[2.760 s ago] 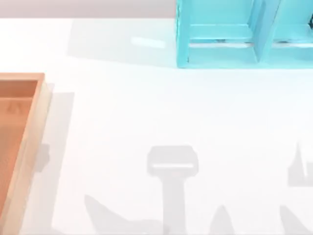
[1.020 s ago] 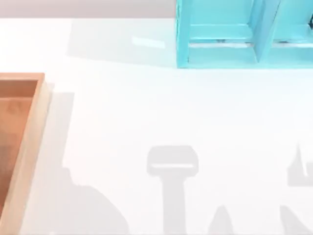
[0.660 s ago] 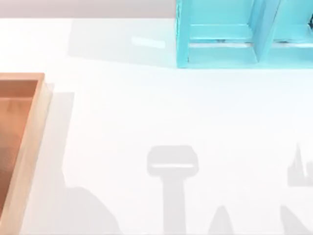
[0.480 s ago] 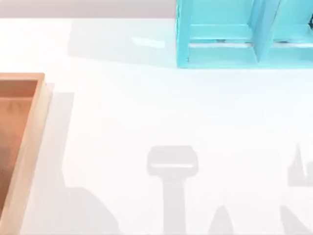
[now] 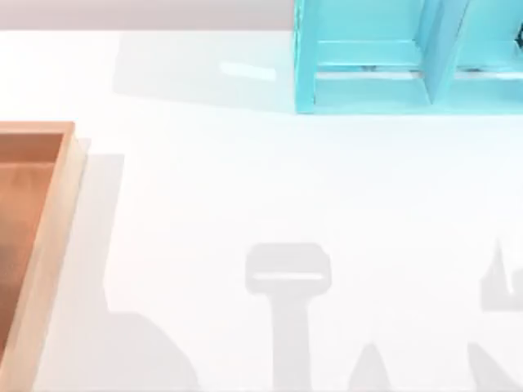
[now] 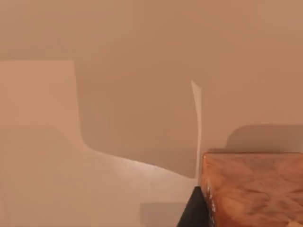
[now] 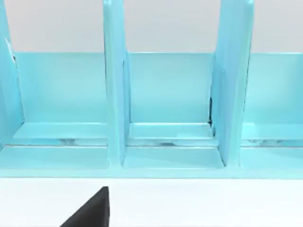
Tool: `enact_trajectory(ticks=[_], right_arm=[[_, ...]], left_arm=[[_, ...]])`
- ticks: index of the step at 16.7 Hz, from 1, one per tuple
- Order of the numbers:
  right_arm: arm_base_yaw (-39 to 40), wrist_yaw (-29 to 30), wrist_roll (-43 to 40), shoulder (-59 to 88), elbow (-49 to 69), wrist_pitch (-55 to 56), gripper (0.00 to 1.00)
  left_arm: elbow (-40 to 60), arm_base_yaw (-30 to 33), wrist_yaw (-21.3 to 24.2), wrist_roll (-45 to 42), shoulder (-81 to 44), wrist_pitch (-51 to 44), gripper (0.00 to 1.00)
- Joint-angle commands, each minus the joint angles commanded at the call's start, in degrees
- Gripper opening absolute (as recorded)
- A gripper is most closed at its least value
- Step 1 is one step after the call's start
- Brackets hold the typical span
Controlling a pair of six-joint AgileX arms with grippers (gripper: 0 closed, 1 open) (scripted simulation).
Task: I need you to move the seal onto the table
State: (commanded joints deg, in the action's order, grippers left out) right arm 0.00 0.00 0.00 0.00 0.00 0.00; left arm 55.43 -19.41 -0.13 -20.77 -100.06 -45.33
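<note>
In the left wrist view you find the seal point(image 6: 251, 189) close to the camera, over the floor of the wooden tray point(image 6: 118, 94), with the left gripper point(image 6: 191, 213) touching its side; you cannot tell how its jaws stand; the right gripper point(image 7: 90, 210) is above the worktop point(image 7: 213, 203), facing the light blue shelf unit point(image 7: 165, 94); its jaws likewise cannot be told.

A light blue shelf unit point(image 5: 409, 57) stands at one o'clock, a wooden tray point(image 5: 37, 245) at nine o'clock. Grey shadows fall toward six o'clock under bright light.
</note>
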Motion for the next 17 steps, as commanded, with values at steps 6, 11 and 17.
enact_trajectory(ticks=[6,11,17], right_arm=[[0.00,0.00,0.00,0.00,0.00,0.00,1.00],[0.00,0.00,0.00,0.00,0.00,0.00,1.00],[0.00,0.00,0.00,0.00,0.00,0.00,1.00]], left_arm=[[0.00,0.00,0.00,0.00,0.00,0.00,0.00],[0.00,0.00,0.00,0.00,0.00,0.00,0.00],[5.64,6.38,-0.78,5.90,5.00,-4.90,0.00]])
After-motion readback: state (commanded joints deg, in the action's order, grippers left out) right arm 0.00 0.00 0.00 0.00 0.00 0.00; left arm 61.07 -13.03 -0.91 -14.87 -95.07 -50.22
